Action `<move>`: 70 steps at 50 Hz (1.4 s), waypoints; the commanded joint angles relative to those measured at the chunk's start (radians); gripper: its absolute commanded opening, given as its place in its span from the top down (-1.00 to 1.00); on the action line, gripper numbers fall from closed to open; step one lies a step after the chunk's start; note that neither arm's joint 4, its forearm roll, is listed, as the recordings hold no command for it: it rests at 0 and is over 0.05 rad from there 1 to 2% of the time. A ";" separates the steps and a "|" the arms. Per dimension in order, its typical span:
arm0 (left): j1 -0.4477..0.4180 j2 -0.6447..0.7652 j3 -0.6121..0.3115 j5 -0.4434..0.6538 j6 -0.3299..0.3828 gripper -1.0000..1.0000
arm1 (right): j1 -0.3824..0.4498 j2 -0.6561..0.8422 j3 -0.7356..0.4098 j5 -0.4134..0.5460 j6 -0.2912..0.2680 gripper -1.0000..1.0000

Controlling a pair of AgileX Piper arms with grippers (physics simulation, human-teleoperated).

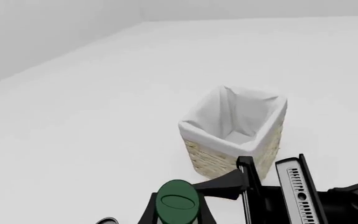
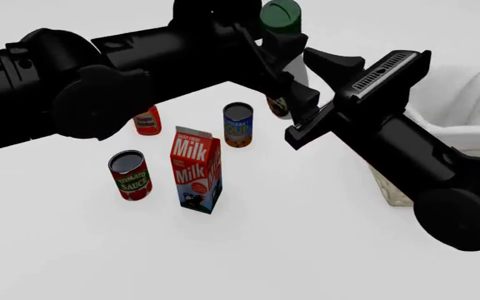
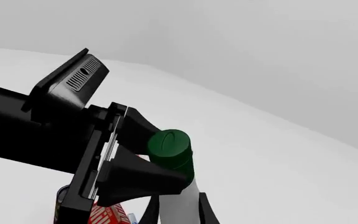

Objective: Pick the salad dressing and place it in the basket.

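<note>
Bottle: we see the salad dressing point(image 2: 289, 37) lifted off the table point(image 2: 307, 250), between both arms.
Left gripper point(image 2: 294, 81): clamped on its body for carrying.
Right gripper point(image 3: 179, 210): fingers flank the bottle; grip unclear.
Basket point(image 2: 474, 119): right, waiting.

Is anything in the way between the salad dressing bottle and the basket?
Yes, the right arm's claw. In the front view it sits just right of the salad dressing, which the left claw holds up in the air, and the basket is farther right, behind that arm. No cans or cartons stand between them.
</note>
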 commanded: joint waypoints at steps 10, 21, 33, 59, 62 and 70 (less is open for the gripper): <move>-0.030 -0.039 -0.003 0.002 -0.006 -1.00 | -0.011 0.016 0.012 -0.016 0.004 1.00; -0.048 -0.091 -0.012 0.031 -0.016 -1.00 | -0.015 0.013 0.013 -0.017 0.015 1.00; -0.044 -0.235 -0.054 0.084 -0.009 -1.00 | -0.019 0.013 0.020 -0.025 0.023 1.00; 0.313 -0.715 0.337 -0.095 -0.002 -1.00 | -0.026 -0.078 0.043 -0.002 0.041 1.00; 0.367 -0.764 0.418 -0.142 0.062 -1.00 | -0.031 -0.097 0.043 0.006 0.045 1.00; 0.442 -0.845 0.562 -0.193 0.018 -1.00 | -0.034 -0.134 0.040 0.027 0.045 1.00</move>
